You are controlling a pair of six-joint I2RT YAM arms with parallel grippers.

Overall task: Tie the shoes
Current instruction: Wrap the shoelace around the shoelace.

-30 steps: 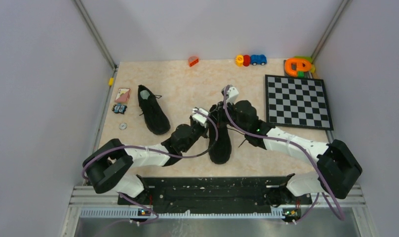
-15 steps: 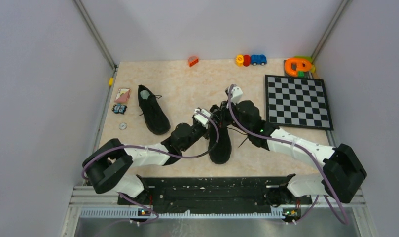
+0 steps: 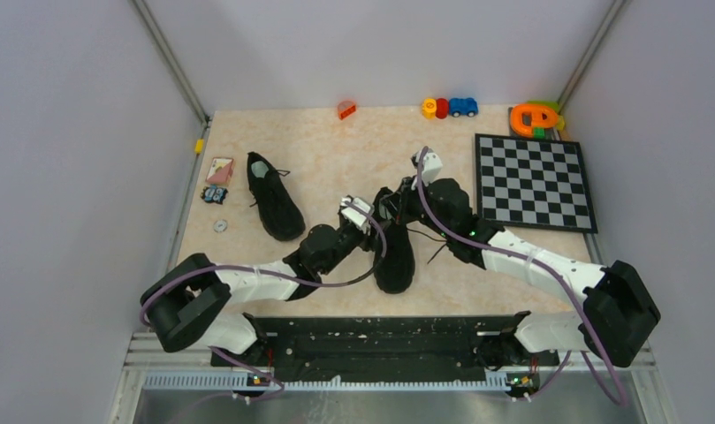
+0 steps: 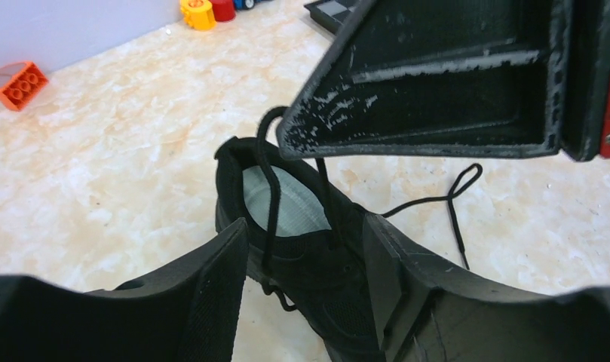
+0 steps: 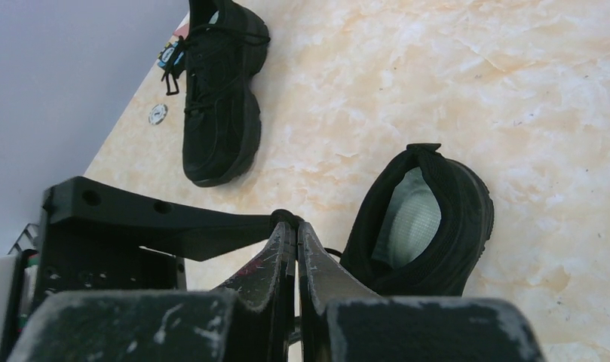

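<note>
One black shoe [image 3: 395,252] lies in the middle of the table, its pale insole [image 4: 286,207] showing. The second shoe [image 3: 274,199] lies to the left, laces loose. My left gripper [image 4: 305,256] is open and straddles the middle shoe's lacing; a lace [image 4: 268,188] runs up between its fingers untouched. That lace rises to my right gripper [image 5: 288,222], which is shut on it just above the shoe's opening. In the top view my left gripper [image 3: 374,228] and right gripper [image 3: 389,208] meet over this shoe.
Another lace end [image 4: 452,204] trails on the table right of the shoe. A chessboard [image 3: 533,181] lies at the right. Toy cars [image 3: 449,107], an orange brick [image 3: 346,109] and an orange-green toy [image 3: 535,117] line the far edge. A card [image 3: 219,170] and disc [image 3: 220,226] lie left.
My left gripper has opened and let go of the lace. The right gripper stays shut on the lace and has shifted slightly toward the far right.
</note>
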